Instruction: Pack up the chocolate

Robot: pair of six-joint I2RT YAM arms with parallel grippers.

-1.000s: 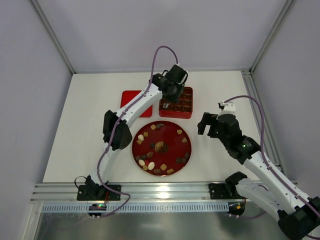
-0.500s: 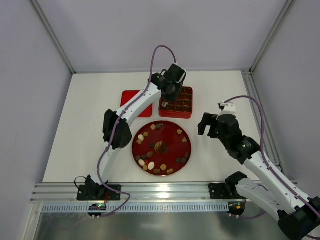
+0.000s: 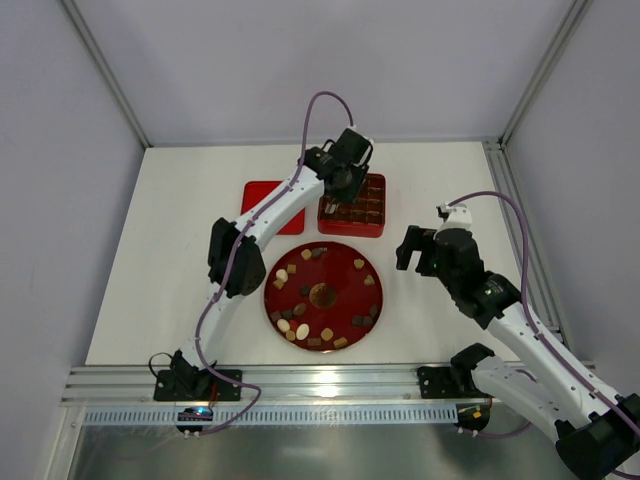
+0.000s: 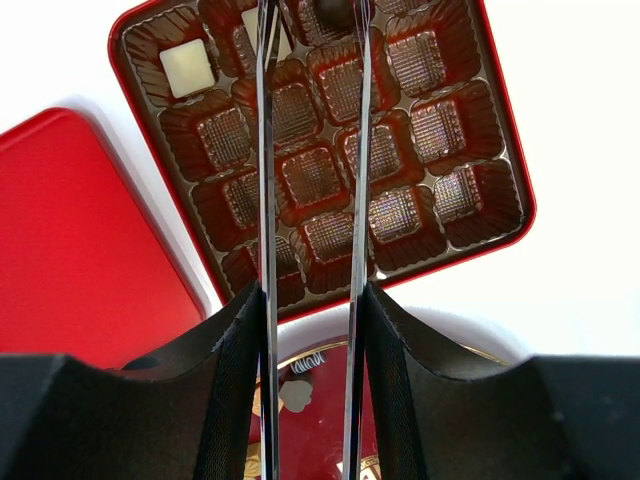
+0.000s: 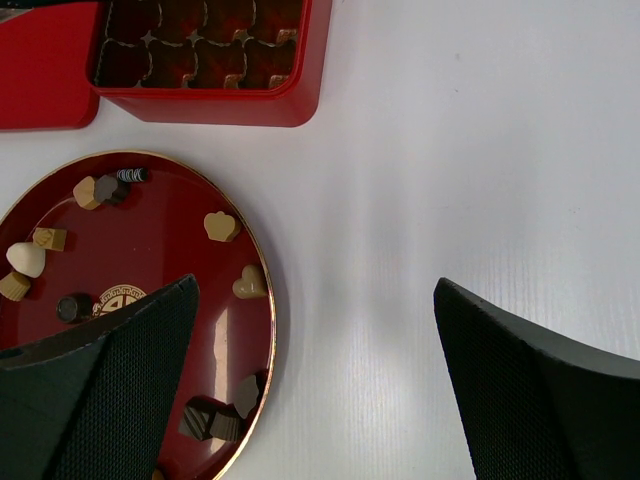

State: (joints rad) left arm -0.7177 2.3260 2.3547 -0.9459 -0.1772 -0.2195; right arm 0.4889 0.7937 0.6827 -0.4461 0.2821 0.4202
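Left tool (image 4: 314, 20) hovered over red box (image 5: 215, 105), jaws slightly apart; dark piece (image 4: 335, 12) between tips, grip on it unclear. White square (image 4: 187, 67) sat in corner compartment. Red lid (image 4: 80, 230) lay beside box. Most chocolate (image 5: 250, 284) lay scattered on round red plate (image 5: 170, 240). Right tool (image 5: 320, 400) gaped wide, empty, above table (image 5: 450, 150) beside plate.

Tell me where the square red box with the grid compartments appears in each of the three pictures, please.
Top external: the square red box lies above centre, just beyond the round red plate.
Left wrist: it fills the upper middle, and the plate shows at the bottom edge.
Right wrist: it is in the top left corner, cut by the edge.
Shared landmark: the plate, always beside the box.
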